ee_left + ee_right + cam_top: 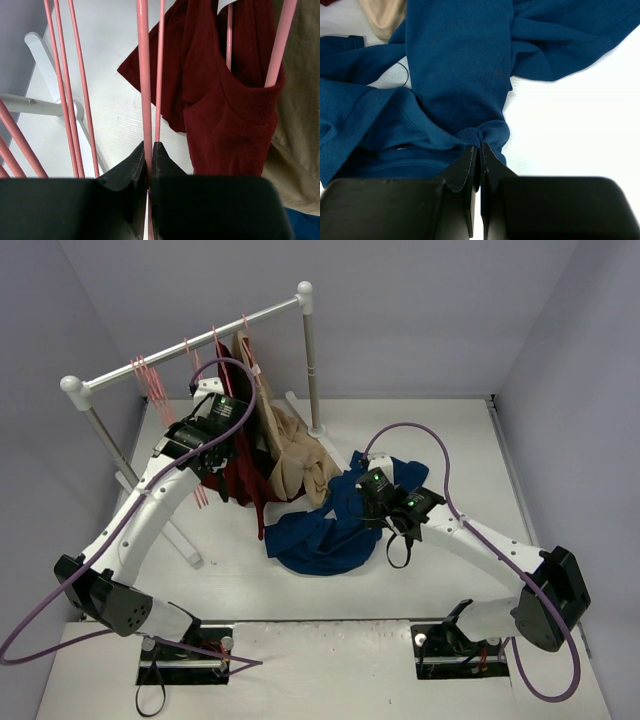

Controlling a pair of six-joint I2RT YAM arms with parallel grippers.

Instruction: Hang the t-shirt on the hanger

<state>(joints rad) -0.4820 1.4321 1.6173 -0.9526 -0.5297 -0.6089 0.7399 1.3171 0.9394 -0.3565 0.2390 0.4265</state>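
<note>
The dark blue t-shirt (320, 535) lies crumpled on the white table, right of the rack. My right gripper (480, 146) is shut on a bunched fold at the t-shirt's (460, 75) ribbed collar edge, low over the table. My left gripper (148, 148) is up at the rack, shut on one thin pink wire of the hanger (143, 75), which runs straight up between the closed jaws. A second wire of the same hanger (160, 70) passes just to the right of the fingertips.
A white rail (190, 340) on two posts carries more pink hangers (150, 380), a dark red garment (235, 480) and a tan garment (290, 455). The red garment (225, 110) hangs close to the right of my left gripper. The rack's foot (185, 540) lies on the table.
</note>
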